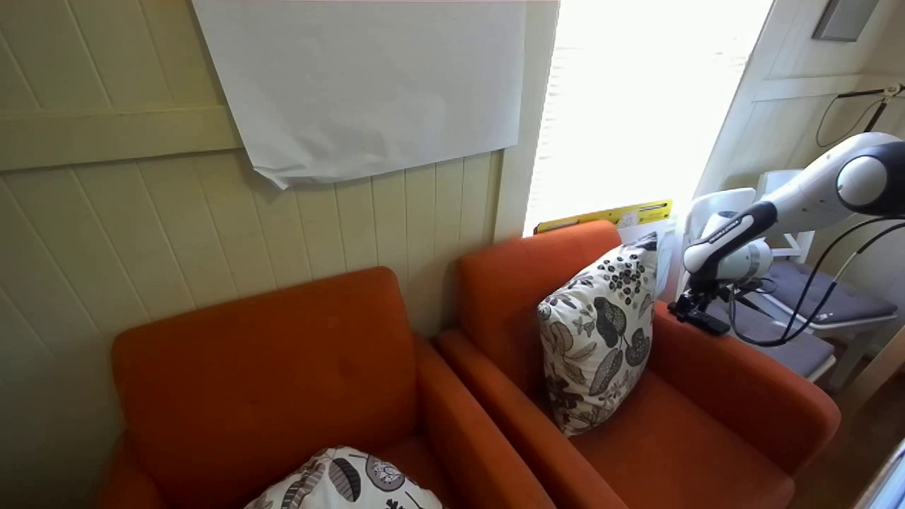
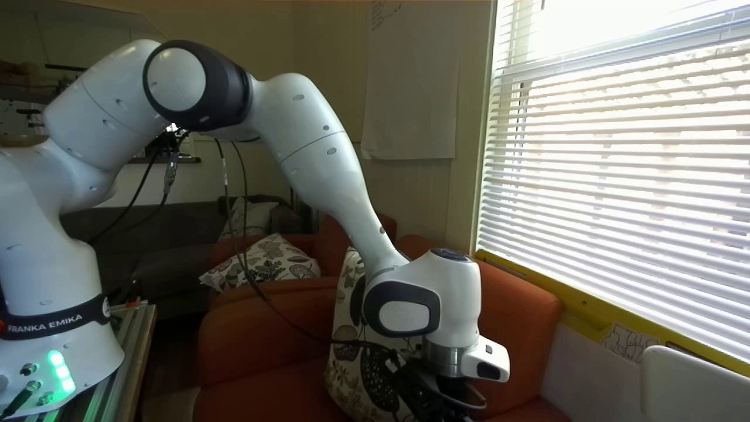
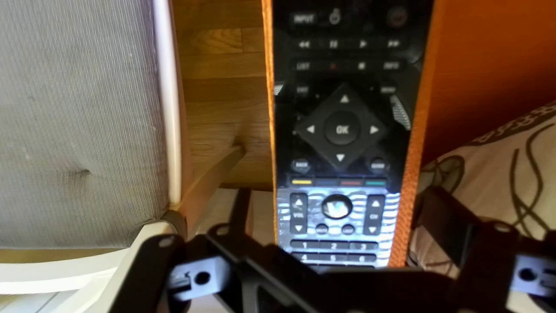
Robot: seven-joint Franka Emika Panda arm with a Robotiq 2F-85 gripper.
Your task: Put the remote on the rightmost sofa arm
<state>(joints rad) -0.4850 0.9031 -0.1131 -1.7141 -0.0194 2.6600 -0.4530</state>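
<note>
Currently, the remote point(image 3: 341, 130) lies lengthwise along the top of the rightmost sofa arm point(image 1: 771, 385), face up, with a margin of the arm's orange fabric showing past each long edge in the wrist view. In an exterior view it is toward the arm's back end. It looks to be resting there, though its underside is hidden and contact is hard to judge. The gripper point(image 3: 339, 195) is down at that same end of the arm, its 2 fingers point(image 3: 242, 211) spread apart, 1 to each side of the remote with a gap at either edge; the jaws stand wide.

On the arm's inner side, a leaf-patterned cushion point(image 1: 601, 339) stands tilted on the armchair seat point(image 1: 679, 431). Just past the arm's outer side are 2 white chairs point(image 1: 728, 200) with grey seat pads point(image 3: 82, 108). Behind the arm's back end, a yellow bar point(image 2: 568, 305) runs below the window blinds point(image 2: 615, 176). Well apart from the arm, beyond the opposite armrest point(image 1: 523, 424), is a 2nd orange armchair point(image 1: 269, 367) with another patterned cushion point(image 1: 346, 488). The Panda arm point(image 2: 325, 158) arches over and reaches down to the sofa arm.
</note>
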